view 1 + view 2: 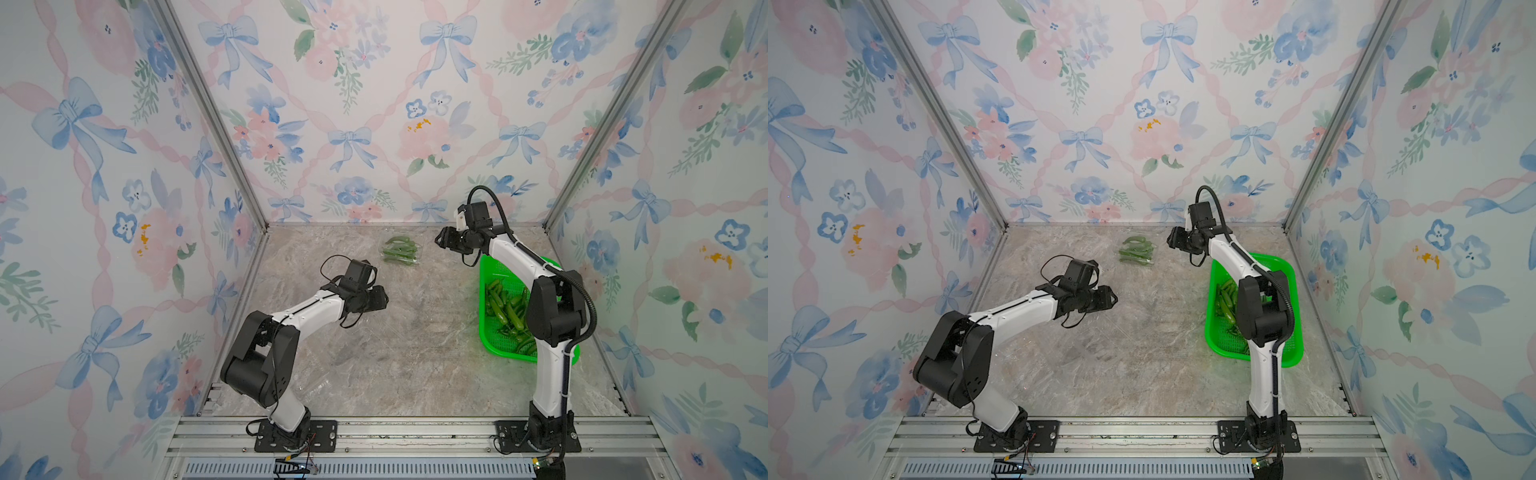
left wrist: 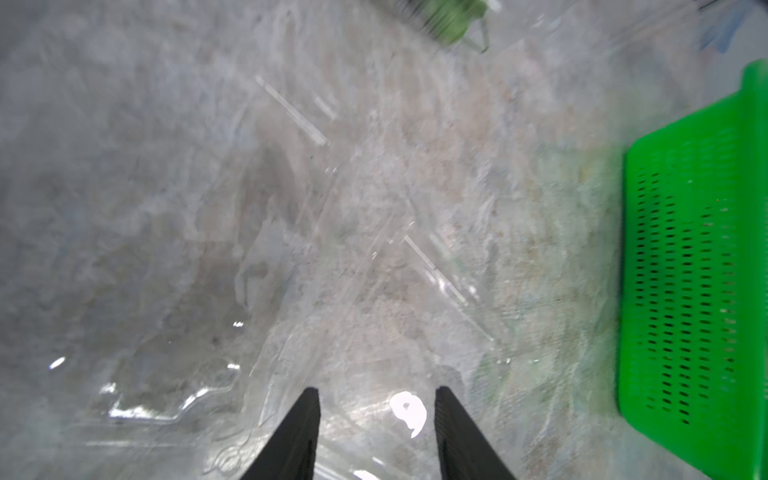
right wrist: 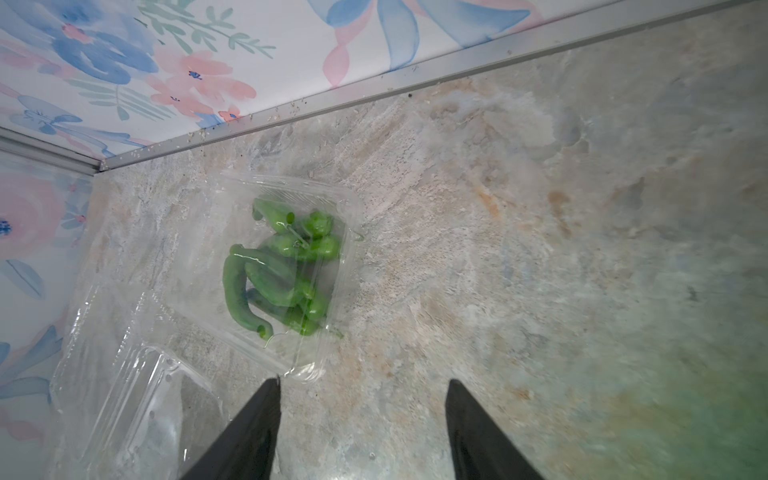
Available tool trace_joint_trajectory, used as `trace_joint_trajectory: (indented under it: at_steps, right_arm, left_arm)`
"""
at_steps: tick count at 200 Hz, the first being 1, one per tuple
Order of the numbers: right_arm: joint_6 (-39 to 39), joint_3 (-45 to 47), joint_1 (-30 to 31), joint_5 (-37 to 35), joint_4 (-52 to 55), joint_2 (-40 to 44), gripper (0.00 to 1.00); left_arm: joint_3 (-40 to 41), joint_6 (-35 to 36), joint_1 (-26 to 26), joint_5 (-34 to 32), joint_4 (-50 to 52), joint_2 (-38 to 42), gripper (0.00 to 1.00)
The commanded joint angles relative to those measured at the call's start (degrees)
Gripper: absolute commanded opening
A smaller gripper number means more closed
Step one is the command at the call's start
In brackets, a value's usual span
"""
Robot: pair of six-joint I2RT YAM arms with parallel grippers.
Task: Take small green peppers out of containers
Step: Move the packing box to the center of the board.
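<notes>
Several small green peppers [image 3: 274, 270] lie in an open clear container [image 3: 332, 195] near the back wall, seen in both top views [image 1: 400, 249] [image 1: 1137, 251]. My right gripper [image 3: 365, 381] hovers just to its right [image 1: 438, 240], open and empty, one fingertip close to the container's corner. More peppers [image 1: 503, 303] lie in the green basket [image 1: 490, 332]. My left gripper [image 2: 376, 390] is open at mid-table [image 1: 384, 297] over an empty clear container [image 2: 436, 266], with nothing between its fingers. That view is blurred.
The green basket [image 1: 1285, 270] sits on the right under my right arm, and shows in the left wrist view [image 2: 698, 270]. Another empty clear container [image 3: 124, 374] lies beside the full one. Crumpled clear plastic [image 1: 316, 390] lies near the left arm's base. Walls enclose three sides.
</notes>
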State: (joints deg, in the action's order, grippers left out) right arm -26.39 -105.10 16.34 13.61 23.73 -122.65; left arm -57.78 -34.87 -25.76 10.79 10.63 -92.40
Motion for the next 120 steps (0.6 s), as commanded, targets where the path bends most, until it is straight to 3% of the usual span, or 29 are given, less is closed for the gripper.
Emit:
trace_joint_trajectory:
  at_steps: [1,34,120]
  right_arm:
    - [-6.5,-1.3,0.1,3.5,-4.4,-1.7,0.64]
    - [-12.6,-0.5,0.0,5.5,-8.7,-3.6,0.65]
    - [-19.9,-4.0,0.3,6.5,-15.3,-10.8,0.65]
  left_arm:
    - [-5.7,0.7,0.1,0.8,-1.0,0.0,0.5]
    - [-13.5,-0.2,1.5,-2.7,-1.0,-6.6,0.51]
    - [-40.7,-1.5,10.1,-1.4,-1.3,-31.7,0.53]
